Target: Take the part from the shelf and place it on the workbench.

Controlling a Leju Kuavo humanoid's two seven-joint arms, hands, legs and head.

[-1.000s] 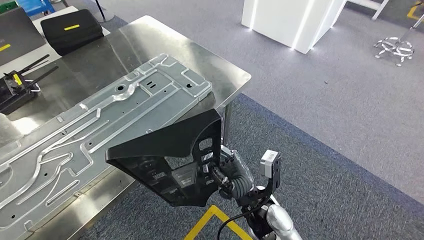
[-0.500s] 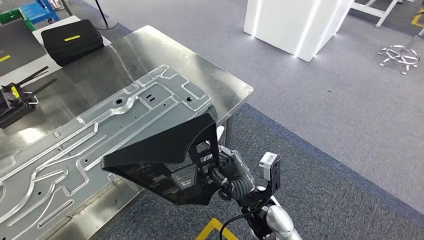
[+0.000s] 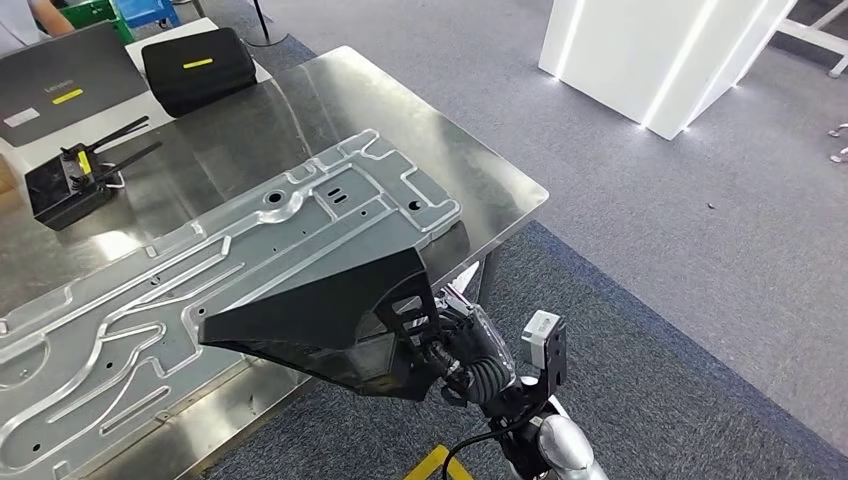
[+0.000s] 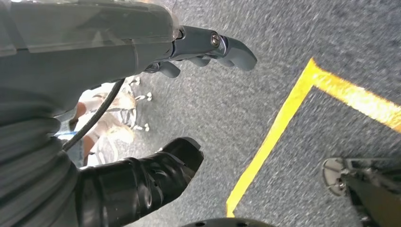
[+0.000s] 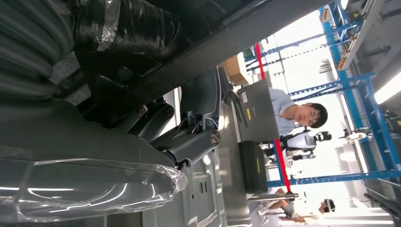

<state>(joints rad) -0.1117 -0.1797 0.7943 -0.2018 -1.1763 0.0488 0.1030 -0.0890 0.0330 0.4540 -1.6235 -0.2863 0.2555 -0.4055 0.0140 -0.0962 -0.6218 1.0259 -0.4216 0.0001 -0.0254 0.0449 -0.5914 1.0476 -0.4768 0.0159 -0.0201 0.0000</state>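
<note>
The part is a large black moulded panel, tilted, hanging over the front edge of the steel workbench. My right hand grips it by its ribbed right end, just off the bench's front edge. From the right wrist view the part runs across above the fingers that clasp it. My left hand hangs over the grey carpet with fingers spread and nothing in it.
A long stamped metal sheet covers much of the bench beneath the part. Farther back lie a black case, a grey laptop and a black device with antennas. A white pillar stands beyond. A person stands past the bench.
The whole view has shifted, so the camera moved. The part is still in my right hand.
</note>
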